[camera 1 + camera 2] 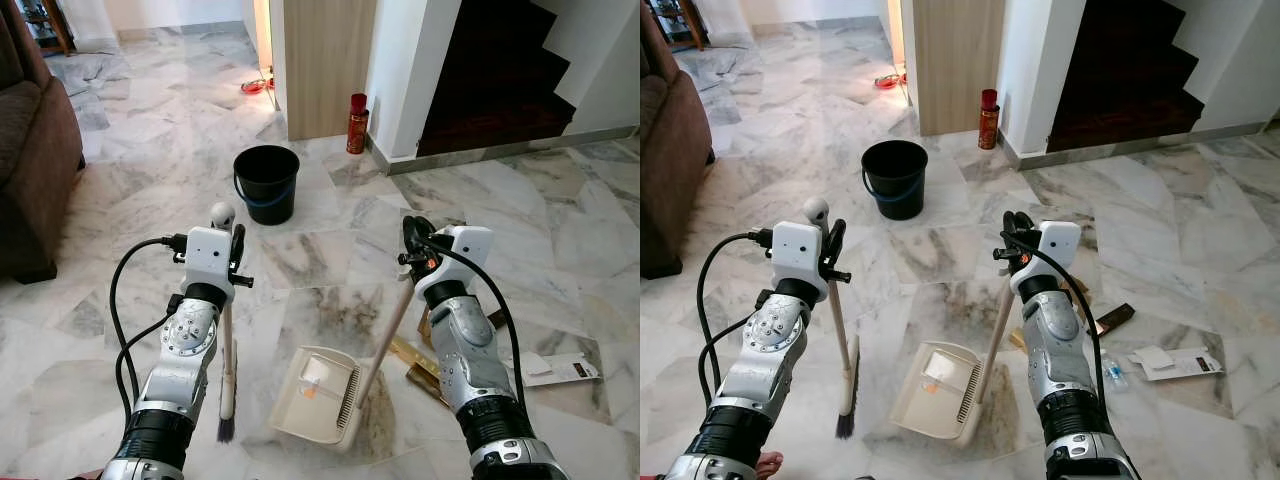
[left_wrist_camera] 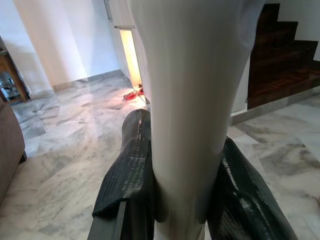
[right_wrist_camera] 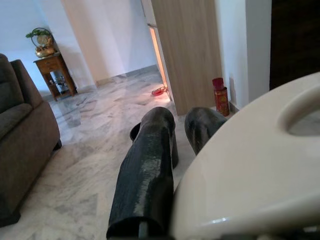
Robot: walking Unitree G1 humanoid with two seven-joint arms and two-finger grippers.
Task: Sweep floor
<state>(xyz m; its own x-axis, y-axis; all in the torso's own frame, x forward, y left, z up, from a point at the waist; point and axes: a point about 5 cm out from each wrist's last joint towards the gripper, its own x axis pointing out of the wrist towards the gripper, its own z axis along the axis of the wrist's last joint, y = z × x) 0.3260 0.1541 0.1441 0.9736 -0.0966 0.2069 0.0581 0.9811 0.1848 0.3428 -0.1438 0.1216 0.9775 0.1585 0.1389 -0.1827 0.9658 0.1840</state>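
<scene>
I stood on a marble floor (image 1: 330,260) with both arms raised in front of me. My left gripper (image 1: 233,248) was clamped on the pale handle of a broom (image 1: 227,370); in the left wrist view my two black fingers (image 2: 131,165) pressed against either side of that handle. The broom hung nearly upright, its dark bristles down at the floor just beside my left forearm.

My right gripper (image 1: 413,240) held the top of a dustpan's long handle (image 1: 385,335), fingers closed around the cream grip, which bulked large in the right wrist view beside my fingers (image 3: 146,175). The handle slanted down to the beige dustpan (image 1: 312,395), which lay flat on the floor between my two arms, its toothed edge on the side nearer my right arm. Something small and orange sat inside the pan.

Litter lay on the floor to my right: a flat white carton (image 1: 560,368) and a gold-coloured wrapper (image 1: 420,358) near the dustpan, partly hidden behind my right arm.

Ahead of me stood a black bucket (image 1: 266,183), well apart from the dustpan. Beyond it a red spray can (image 1: 357,124) stood at the foot of a white wall, beside a wooden panel (image 1: 328,60). A brown sofa (image 1: 35,150) was off to my left, and dark stairs (image 1: 495,75) rose to my right.
</scene>
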